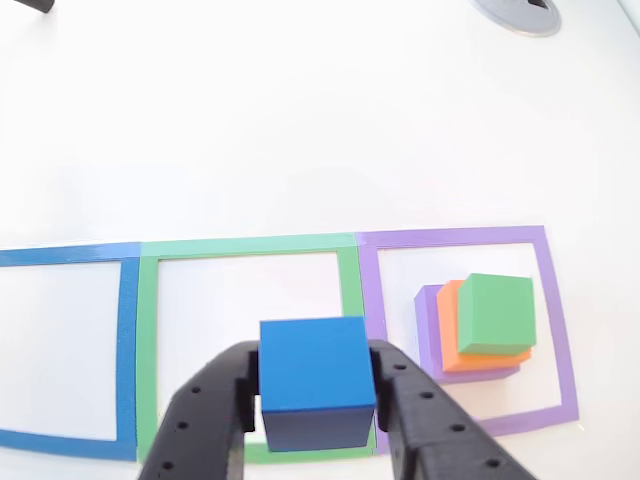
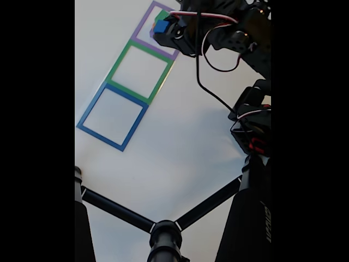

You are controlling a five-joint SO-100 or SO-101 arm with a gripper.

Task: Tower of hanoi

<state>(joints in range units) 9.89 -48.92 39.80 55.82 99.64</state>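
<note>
Blue cube (image 1: pixel 317 382) at bottom centre of the other view, pinched between the two black fingers (image 1: pixel 205 420) of the gripper (image 1: pixel 316 410), over the lower edge of the green tape square (image 1: pixel 148 330). Green block (image 1: pixel 496 313) on orange block (image 1: pixel 450 330) on purple block (image 1: pixel 427 325), stacked inside the purple tape square (image 1: pixel 452 240), right of centre. Blue tape square (image 1: pixel 127 340) at left. Gripper and cube near top centre in the fixed view (image 2: pixel 161 26).
</note>
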